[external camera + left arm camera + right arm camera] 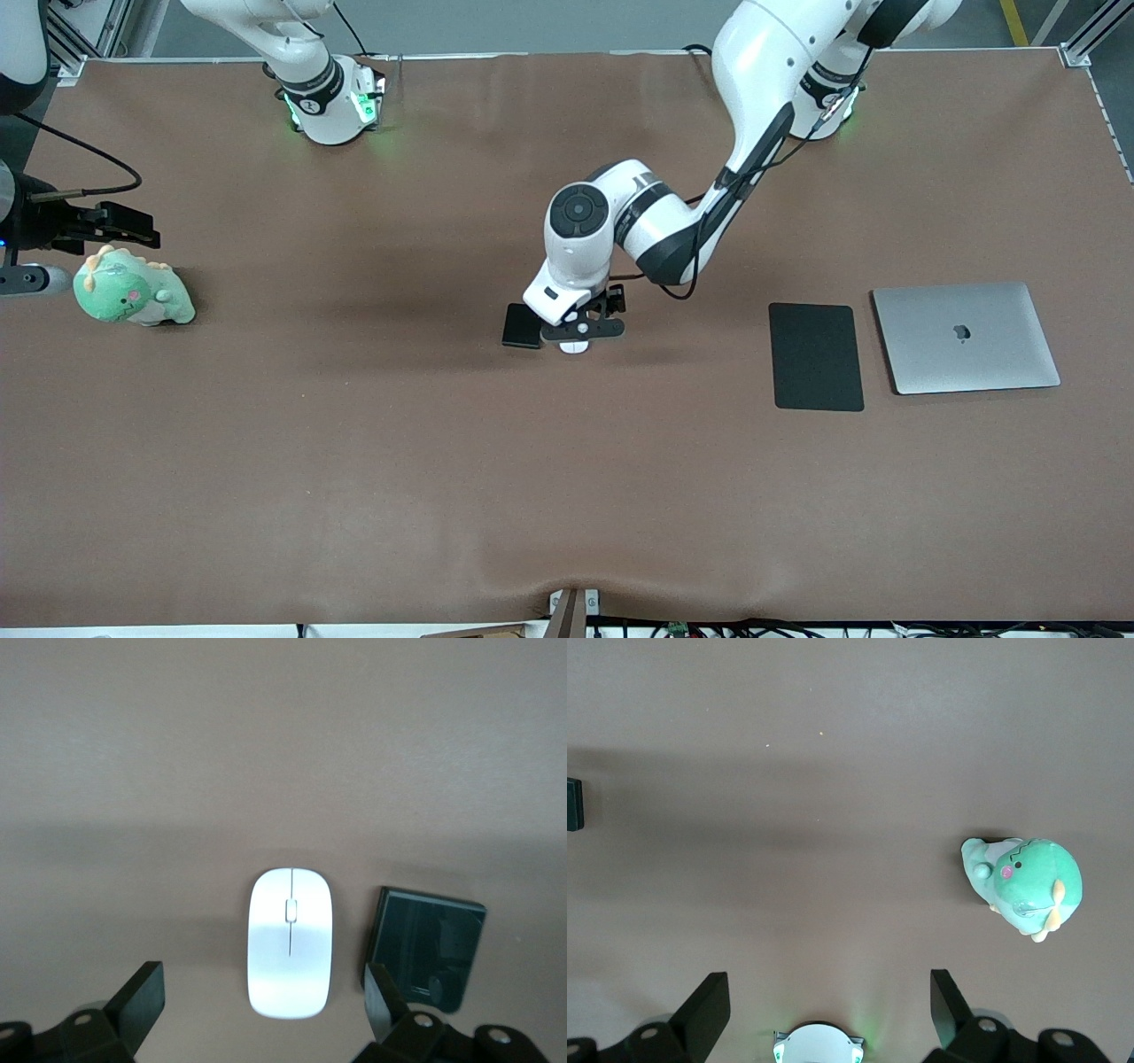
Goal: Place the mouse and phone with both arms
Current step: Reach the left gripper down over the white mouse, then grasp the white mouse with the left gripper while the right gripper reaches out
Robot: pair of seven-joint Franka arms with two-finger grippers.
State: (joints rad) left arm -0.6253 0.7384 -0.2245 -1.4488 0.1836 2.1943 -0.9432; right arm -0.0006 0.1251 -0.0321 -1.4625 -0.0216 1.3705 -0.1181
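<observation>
The white mouse (pixel 290 943) lies on the brown table near its middle, mostly covered by the left hand in the front view, where only its edge (pixel 574 347) shows. The small black phone (pixel 522 325) lies flat beside it, toward the right arm's end; it also shows in the left wrist view (pixel 425 948). My left gripper (pixel 582 332) is moving well above the mouse, open, its fingers (pixel 137 1005) wide on either side of the mouse and touching nothing. My right gripper (pixel 124 226) is open and empty, up in the air over the right arm's end of the table.
A green plush dinosaur (pixel 133 288) sits at the right arm's end, under the right gripper. A flat black mouse pad (pixel 815 356) and a closed silver laptop (pixel 964 337) lie side by side toward the left arm's end. The right arm's base (pixel 818 1045) glows green.
</observation>
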